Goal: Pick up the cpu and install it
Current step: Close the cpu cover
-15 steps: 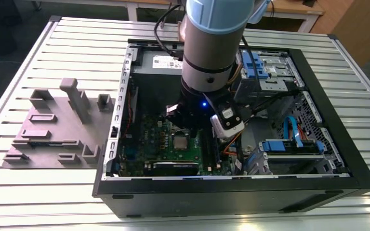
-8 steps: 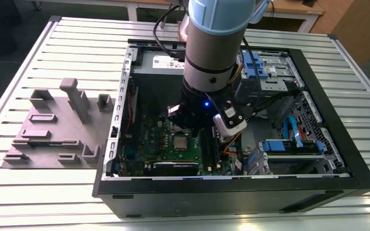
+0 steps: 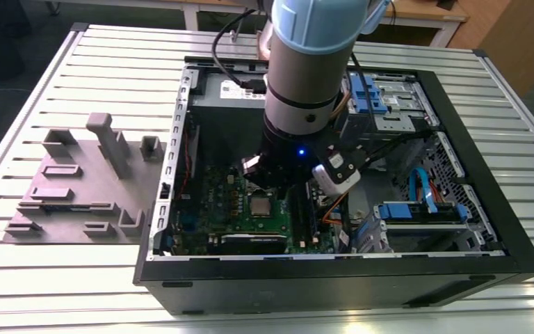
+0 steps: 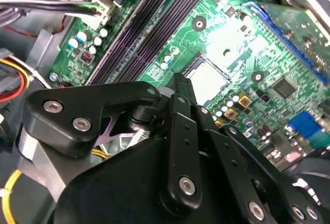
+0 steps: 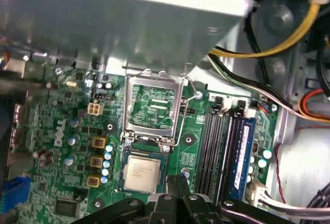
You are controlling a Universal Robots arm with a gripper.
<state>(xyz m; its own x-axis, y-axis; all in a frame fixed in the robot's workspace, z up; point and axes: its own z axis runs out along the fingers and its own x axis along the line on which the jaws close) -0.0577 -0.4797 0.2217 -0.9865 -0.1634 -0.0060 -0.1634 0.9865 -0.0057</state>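
1. My pincer [image 5: 175, 180] hangs low over the board [image 5: 62, 100] inside the case [image 3: 341, 278], with its tips just beside one edge of the socket [image 5: 144, 149].
2. My two fingers are pressed together with no gap, and nothing is clamped between them.
3. The cpu [image 5: 142, 172] lies flat in the socket with its silvery top facing up.
4. I cannot tell whether my tips touch the cpu or the socket's frame, or hang just clear of them.
5. The socket's lid [image 5: 154, 78] is swung open and stands on the side of the socket away from my pincer, so the cpu is uncovered.
6. Long dark slots [image 5: 214, 141] run alongside the socket, and one of them is edged in blue.
7. The grey supply [image 5: 129, 22] sits beyond the lid, farther from the socket.
8. In the exterior view my arm [image 3: 309, 62] reaches down into the case above the socket.
9. A grey rack [image 3: 72, 188] stands on the slatted counter [image 3: 63, 278] outside the case, well apart from the socket towards the exterior view's left.
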